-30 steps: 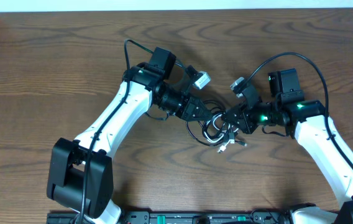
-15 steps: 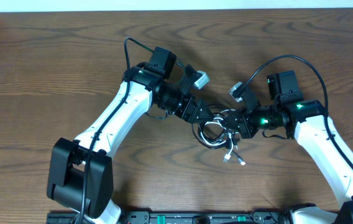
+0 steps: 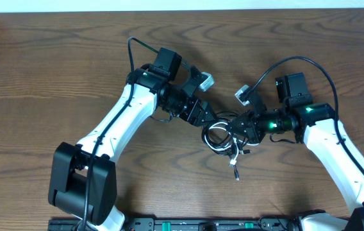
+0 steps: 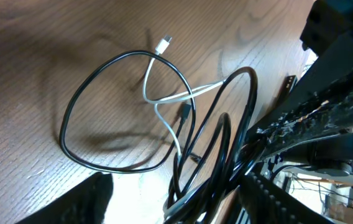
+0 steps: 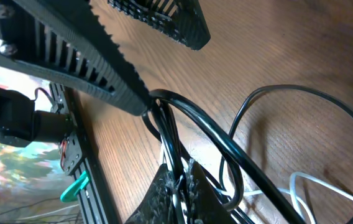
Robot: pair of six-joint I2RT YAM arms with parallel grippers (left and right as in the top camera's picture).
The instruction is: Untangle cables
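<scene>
- Legible text, labels, brand names, numbers or signs: none in any of the three views.
- Base rail [image 3: 195, 224], bottom edge of the overhead view: it carries tiny light and green marks, too small to read as letters or figures.
</scene>
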